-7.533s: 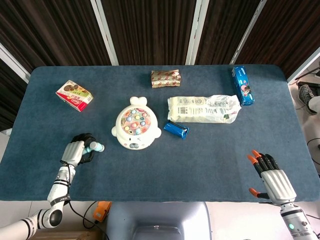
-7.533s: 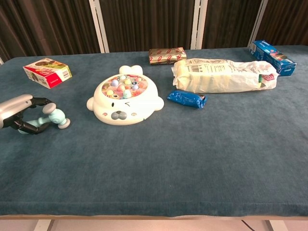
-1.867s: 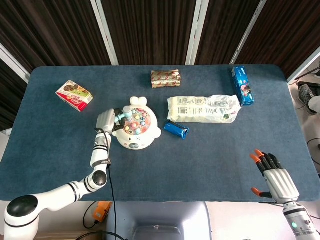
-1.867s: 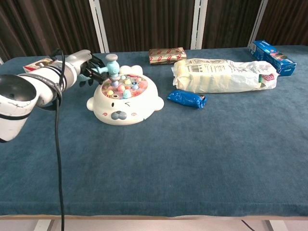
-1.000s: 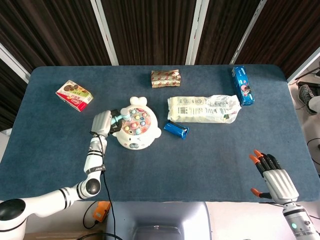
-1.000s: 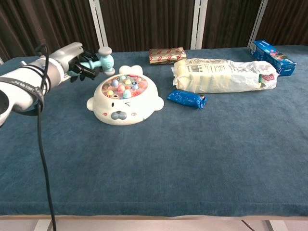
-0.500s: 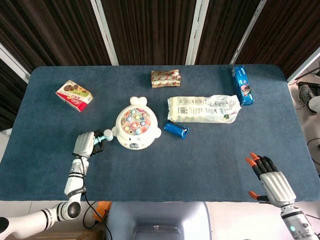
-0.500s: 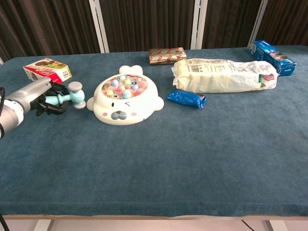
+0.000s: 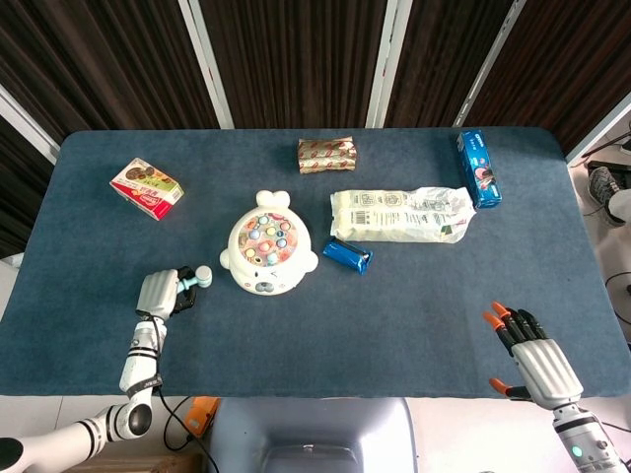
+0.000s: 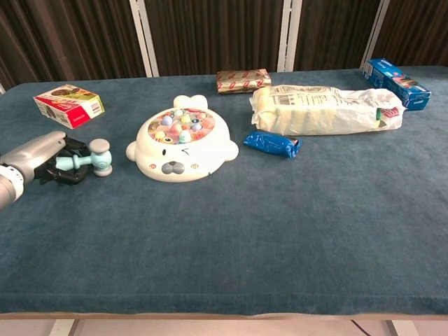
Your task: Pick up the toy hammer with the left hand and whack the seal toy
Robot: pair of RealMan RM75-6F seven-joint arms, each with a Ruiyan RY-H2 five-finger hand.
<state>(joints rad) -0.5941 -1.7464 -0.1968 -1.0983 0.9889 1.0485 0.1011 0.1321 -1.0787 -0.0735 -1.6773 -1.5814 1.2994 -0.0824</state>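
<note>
Left hand (image 10: 43, 159) gripped hammer (image 10: 87, 161) by handle; long axis level, head pointed toward seal (image 10: 181, 145), just short of it. Right hand (image 9: 537, 367) spread, held nothing.

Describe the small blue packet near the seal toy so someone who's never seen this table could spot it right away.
Start at the white seal toy in the middle of the blue table. Just to its right, in front of the long pale bag, lies the small blue packet. It is shiny, crumpled and dark blue, much shorter than the blue box at the far right edge.
</note>
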